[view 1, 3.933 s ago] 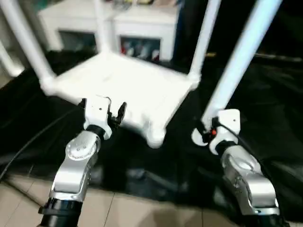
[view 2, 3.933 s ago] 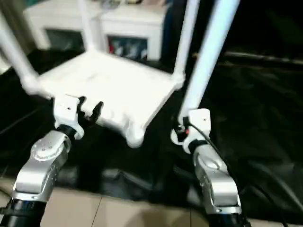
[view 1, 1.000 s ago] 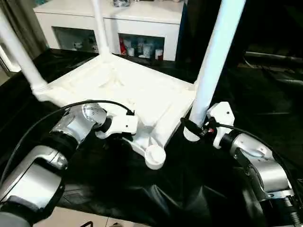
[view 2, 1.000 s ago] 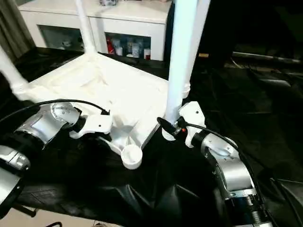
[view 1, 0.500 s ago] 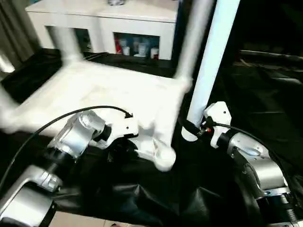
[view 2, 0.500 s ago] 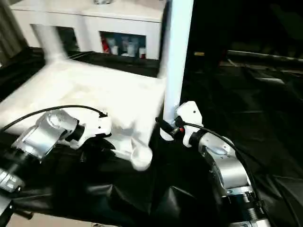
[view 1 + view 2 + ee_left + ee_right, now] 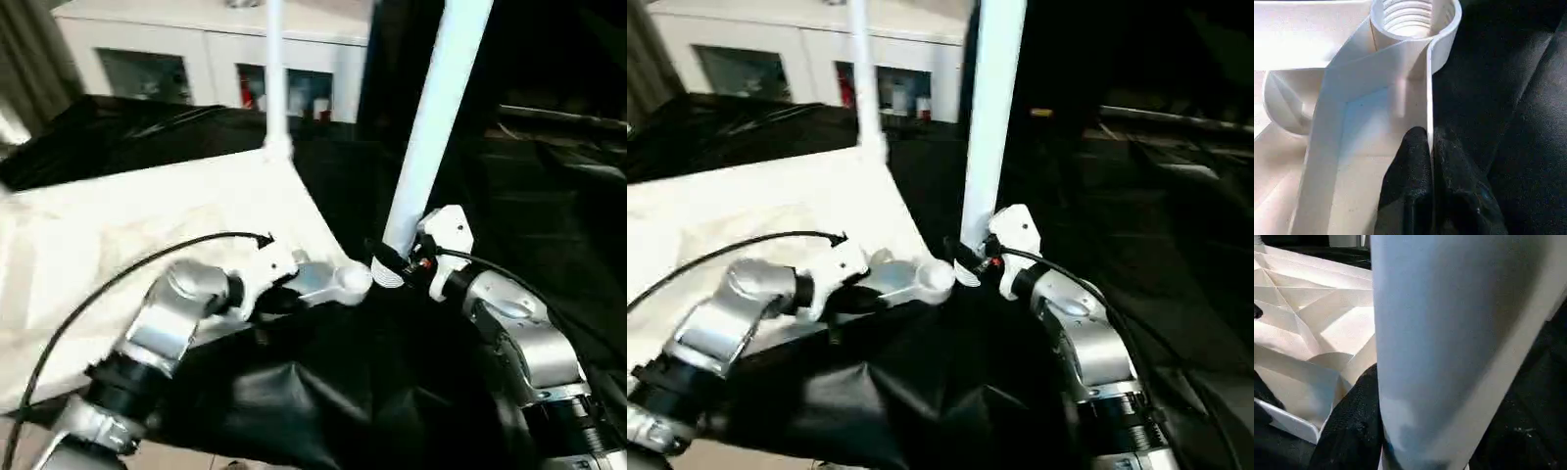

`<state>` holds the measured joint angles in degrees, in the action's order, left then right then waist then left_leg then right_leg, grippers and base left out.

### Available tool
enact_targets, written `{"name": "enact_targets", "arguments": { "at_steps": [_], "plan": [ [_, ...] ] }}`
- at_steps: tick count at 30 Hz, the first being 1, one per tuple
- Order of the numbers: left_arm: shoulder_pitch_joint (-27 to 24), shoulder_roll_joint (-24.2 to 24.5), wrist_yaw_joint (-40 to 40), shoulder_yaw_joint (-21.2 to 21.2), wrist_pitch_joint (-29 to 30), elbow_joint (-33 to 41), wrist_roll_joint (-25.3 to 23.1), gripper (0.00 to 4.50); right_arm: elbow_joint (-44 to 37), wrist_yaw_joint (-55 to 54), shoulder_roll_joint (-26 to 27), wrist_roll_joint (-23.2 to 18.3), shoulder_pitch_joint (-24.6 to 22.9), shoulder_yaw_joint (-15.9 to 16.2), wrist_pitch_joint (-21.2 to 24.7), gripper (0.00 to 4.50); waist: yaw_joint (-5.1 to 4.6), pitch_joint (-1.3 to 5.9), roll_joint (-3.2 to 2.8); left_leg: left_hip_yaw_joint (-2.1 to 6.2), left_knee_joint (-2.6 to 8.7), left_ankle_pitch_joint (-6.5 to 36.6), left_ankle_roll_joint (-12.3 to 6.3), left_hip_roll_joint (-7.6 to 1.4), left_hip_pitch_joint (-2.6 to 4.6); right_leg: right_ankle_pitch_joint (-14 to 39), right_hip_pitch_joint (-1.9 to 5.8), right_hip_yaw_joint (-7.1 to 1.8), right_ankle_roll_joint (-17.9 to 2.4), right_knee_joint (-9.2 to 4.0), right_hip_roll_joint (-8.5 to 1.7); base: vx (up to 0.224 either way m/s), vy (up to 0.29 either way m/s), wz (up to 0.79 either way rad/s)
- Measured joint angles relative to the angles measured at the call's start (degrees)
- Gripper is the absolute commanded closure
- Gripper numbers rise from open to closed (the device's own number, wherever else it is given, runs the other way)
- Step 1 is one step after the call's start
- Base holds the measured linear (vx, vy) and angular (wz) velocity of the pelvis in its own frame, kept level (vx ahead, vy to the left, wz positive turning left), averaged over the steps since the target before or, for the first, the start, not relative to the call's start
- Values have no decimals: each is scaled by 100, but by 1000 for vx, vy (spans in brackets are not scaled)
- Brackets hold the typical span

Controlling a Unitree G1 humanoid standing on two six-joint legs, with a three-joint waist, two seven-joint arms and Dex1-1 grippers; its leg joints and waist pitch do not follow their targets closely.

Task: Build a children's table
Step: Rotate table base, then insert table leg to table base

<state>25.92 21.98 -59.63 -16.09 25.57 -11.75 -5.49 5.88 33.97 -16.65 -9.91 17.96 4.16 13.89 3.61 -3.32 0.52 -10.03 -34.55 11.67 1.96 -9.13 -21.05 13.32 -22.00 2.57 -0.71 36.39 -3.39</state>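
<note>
The table top [image 7: 147, 225] lay upside down on black sheeting [image 7: 323, 392], its ribbed underside facing up. It sat in front of the robot and toward its left, with the white cabinet [image 7: 206, 59] behind it. One fitted leg [image 7: 274, 69] stood upright from a far corner of the top. The near corner socket [image 7: 1413, 19] was empty and its internal thread was exposed, so at least this leg was still to be fitted. The remaining corners were out of frame, so their state could not be determined.

The left claw [image 7: 1431, 166] was closed to a narrow gap on the thin side wall of the top, just below the empty socket, with one finger on each face of the wall. The right claw [image 7: 400, 266] was closed around the loose leg [image 7: 436, 108] near its lower end; a black finger [image 7: 1349, 431] was pressed against the tube.

Orientation: the loose leg ran nearly vertical, leaning slightly to the robot's right toward its upper end. Its lower end [image 7: 387, 276] rested just beside the empty socket but was not in it. The open mouth of the socket faced upward. The near edge of the top ran from the robot's left toward this socket.

Remaining work, by estimate: align the lower end of the leg over the socket, seat it, and turn it into the thread
</note>
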Motion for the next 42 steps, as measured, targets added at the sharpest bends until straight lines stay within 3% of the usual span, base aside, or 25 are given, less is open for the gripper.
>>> {"name": "enact_targets", "arguments": {
  "at_steps": [7,12,20,34,42],
  "plan": [
    [-67,50,87,9,-443,-138,20,450,-38,101,393,-600,80,-128,614,260,-2,2,-5,0,0,-7,8,-3,9,-2,2,0,-1,16,0,0,0,0],
    [-68,10,194,8,-678,-257,6,450,39,181,485,-723,536,-119,830,260,-13,2,-5,-1,1,-13,16,-3,12,-11,2,-1,-7,20,0,0,0,0],
    [-101,-41,263,44,-979,-357,17,450,845,309,459,-479,950,206,858,260,1,1,-2,-4,1,-15,27,-3,10,-11,2,-2,-7,25,-3,0,0,0],
    [-243,70,248,167,-1268,-393,134,450,1502,542,488,-400,1365,292,776,261,-37,9,26,-6,2,-12,37,-5,11,-11,4,-3,-6,30,-2,0,0,0],
    [-55,164,37,90,-959,-508,238,450,2205,849,524,-418,1784,295,798,261,-55,56,126,-7,5,-12,44,-11,20,-11,3,1,-7,25,1,0,0,0]
  ]
}}
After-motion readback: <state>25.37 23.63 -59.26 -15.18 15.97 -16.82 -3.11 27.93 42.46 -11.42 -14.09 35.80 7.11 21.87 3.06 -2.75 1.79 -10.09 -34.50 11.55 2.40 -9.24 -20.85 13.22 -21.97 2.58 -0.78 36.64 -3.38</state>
